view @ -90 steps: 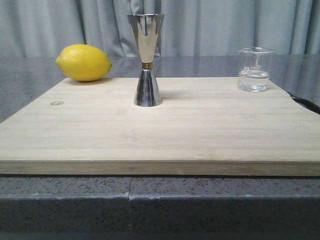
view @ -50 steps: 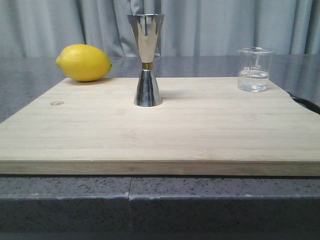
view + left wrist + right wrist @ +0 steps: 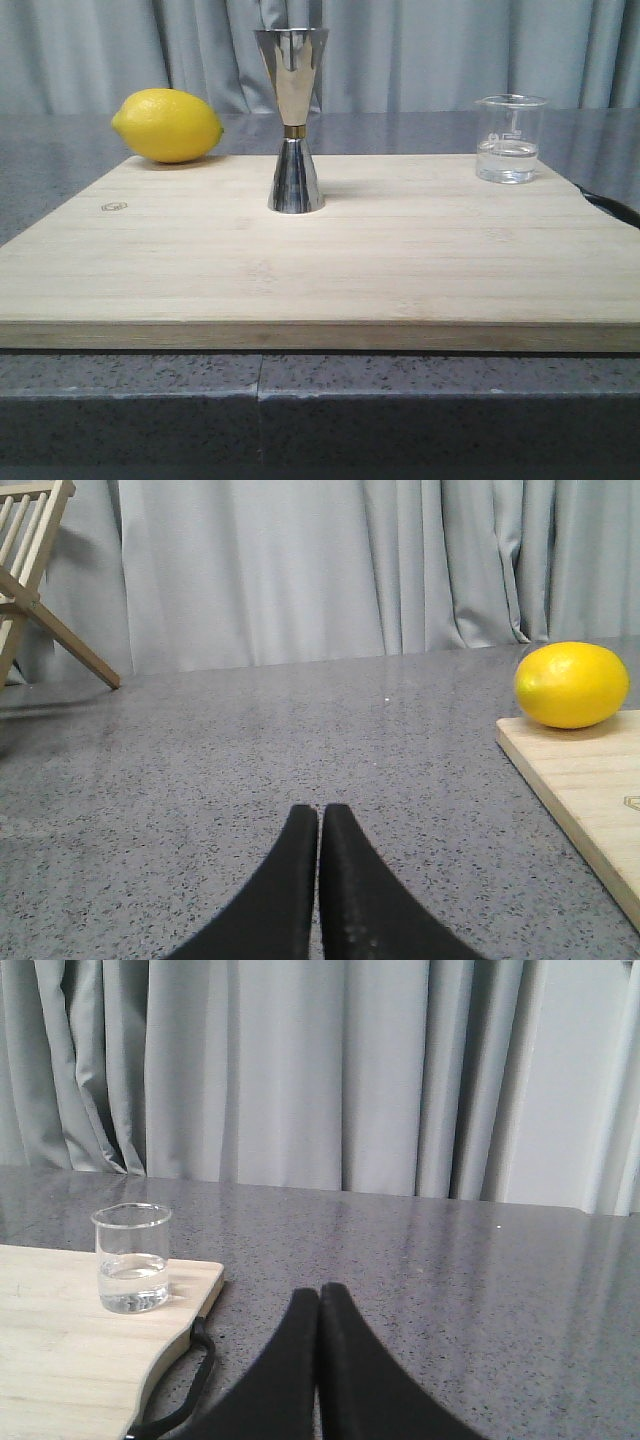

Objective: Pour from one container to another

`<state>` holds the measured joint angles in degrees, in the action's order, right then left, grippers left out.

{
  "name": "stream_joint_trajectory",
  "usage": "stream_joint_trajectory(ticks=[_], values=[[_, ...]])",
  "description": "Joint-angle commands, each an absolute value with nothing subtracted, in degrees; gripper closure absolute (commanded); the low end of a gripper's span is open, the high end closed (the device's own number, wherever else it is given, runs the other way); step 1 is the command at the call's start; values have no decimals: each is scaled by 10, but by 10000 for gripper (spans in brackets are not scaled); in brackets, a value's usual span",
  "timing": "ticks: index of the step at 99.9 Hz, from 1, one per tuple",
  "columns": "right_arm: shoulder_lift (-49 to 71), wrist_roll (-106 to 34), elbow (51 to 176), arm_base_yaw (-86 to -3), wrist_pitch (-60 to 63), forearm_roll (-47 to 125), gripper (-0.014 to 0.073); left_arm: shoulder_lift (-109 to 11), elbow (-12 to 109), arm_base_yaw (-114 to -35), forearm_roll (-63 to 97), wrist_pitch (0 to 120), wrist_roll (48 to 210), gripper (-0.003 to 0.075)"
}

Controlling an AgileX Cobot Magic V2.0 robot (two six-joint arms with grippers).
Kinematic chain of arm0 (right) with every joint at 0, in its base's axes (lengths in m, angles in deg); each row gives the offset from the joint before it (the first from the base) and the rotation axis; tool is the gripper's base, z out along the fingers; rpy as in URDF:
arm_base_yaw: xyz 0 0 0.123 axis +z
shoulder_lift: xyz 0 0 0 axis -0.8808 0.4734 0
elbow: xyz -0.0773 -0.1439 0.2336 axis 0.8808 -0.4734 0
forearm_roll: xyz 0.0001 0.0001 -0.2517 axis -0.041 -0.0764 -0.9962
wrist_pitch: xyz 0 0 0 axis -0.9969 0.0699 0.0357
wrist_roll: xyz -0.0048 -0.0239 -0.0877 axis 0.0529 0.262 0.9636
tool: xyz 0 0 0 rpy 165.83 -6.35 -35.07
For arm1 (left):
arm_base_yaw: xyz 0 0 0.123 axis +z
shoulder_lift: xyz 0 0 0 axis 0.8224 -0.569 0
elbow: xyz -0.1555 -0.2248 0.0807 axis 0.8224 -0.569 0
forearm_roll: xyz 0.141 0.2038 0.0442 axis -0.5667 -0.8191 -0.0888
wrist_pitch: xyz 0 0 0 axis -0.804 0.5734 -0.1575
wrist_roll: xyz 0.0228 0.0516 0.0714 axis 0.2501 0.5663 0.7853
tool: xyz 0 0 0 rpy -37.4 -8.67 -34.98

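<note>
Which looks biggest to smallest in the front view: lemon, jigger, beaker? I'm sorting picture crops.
1. Jigger, the tallest.
2. Lemon, wider but shorter; its rank against the jigger is unsure.
3. Beaker, plainly smallest.

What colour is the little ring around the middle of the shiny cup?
Gold, on the steel jigger; front view shows it best.

A yellow lemon (image 3: 167,125) sits upper left on a pale wooden board (image 3: 320,260). The counter (image 3: 320,400) is speckled grey, the curtain (image 3: 400,55) light grey.
</note>
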<state>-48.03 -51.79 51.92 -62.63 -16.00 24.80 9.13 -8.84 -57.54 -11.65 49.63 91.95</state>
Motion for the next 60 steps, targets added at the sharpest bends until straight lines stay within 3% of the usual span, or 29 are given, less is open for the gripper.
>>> stream_joint_trajectory(ticks=[1, 60], values=[[-479, -515, 502, -627, -208, 243, 665, 104, -93, -575, -116, 457, 917, 739], [-479, -515, 502, -627, -189, 243, 665, 104, -93, -575, -39, 415, 916, 739]])
